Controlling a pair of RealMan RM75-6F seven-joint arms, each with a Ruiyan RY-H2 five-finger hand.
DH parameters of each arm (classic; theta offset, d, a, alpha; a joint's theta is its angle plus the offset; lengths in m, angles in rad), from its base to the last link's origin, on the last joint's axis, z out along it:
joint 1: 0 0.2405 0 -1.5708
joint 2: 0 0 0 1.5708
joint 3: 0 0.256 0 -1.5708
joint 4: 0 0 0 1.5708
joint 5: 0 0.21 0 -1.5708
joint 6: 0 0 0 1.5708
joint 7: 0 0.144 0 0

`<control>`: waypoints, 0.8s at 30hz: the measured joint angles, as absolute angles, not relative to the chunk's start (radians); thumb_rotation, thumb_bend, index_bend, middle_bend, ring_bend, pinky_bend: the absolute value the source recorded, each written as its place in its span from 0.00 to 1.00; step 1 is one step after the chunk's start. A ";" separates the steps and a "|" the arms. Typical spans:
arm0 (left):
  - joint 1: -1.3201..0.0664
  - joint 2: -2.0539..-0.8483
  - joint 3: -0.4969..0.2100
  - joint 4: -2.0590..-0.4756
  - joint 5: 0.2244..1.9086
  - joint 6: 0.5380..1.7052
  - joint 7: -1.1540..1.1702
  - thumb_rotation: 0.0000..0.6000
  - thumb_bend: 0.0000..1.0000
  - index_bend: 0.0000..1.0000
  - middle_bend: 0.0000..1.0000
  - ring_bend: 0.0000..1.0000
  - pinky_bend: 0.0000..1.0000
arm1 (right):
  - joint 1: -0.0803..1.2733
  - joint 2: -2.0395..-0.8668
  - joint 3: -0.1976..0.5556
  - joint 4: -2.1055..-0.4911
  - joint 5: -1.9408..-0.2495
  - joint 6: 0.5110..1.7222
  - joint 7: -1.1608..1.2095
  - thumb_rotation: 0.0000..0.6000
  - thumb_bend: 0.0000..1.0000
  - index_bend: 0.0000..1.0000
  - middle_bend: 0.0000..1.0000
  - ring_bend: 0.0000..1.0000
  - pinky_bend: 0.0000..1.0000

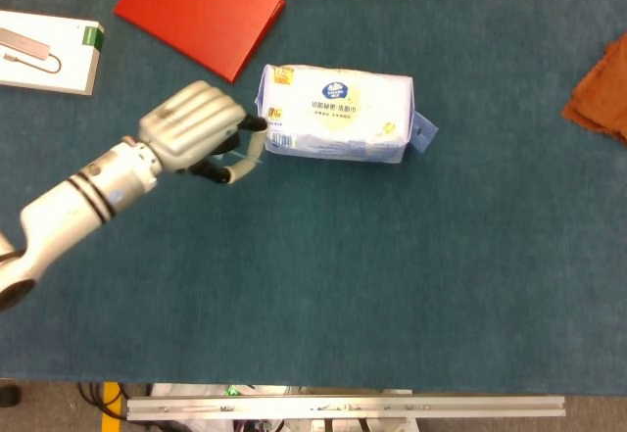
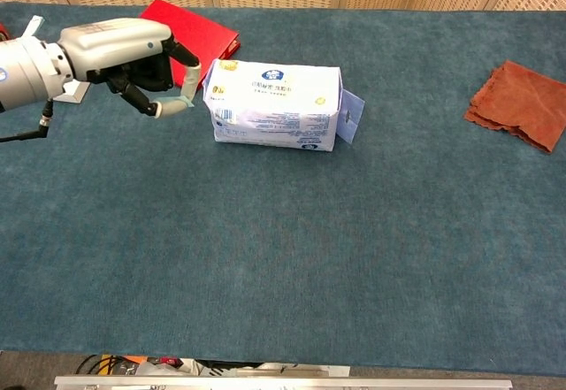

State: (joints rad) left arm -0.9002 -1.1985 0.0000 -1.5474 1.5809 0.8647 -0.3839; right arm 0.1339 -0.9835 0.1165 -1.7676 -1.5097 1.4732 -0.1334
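A white and blue soft pack [image 1: 338, 114] lies on the teal table mat [image 1: 392, 275], with a small tab sticking out at its right end. My left hand [image 1: 196, 133] hovers just off the pack's left end, with curved fingers and the thumb closed together at the tips, holding a small, thin light-blue piece. In the chest view the left hand [image 2: 128, 54] is raised above the mat, its thumb close to the pack [image 2: 276, 103]; I cannot tell if it touches. My right hand appears in neither view.
A red folder [image 1: 201, 11] lies behind the hand at the back left. A white box [image 1: 49, 50] with a green stripe sits at the far left edge. An orange cloth [image 2: 522, 103] lies crumpled at the right.
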 measured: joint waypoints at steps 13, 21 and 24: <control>-1.019 -1.277 -0.119 -1.546 1.351 0.640 -0.373 1.00 0.41 0.57 1.00 1.00 0.97 | 0.138 -0.977 0.113 -1.774 -1.503 1.464 -0.134 1.00 0.30 0.16 0.27 0.22 0.26; -1.065 -1.358 -0.167 -1.471 1.235 0.578 -0.336 1.00 0.41 0.57 1.00 1.00 0.97 | 0.144 -0.979 0.110 -1.781 -1.505 1.456 -0.144 1.00 0.30 0.16 0.27 0.22 0.26; -1.079 -1.381 -0.176 -1.446 1.187 0.560 -0.309 1.00 0.41 0.57 1.00 1.00 0.97 | 0.143 -0.979 0.109 -1.781 -1.503 1.457 -0.144 1.00 0.30 0.16 0.27 0.22 0.26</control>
State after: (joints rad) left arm -1.0795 -1.3814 -0.1756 -1.4455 1.1872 0.5595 -0.3091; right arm 0.1434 -0.9791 0.1095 -1.7811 -1.5028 1.4566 -0.1442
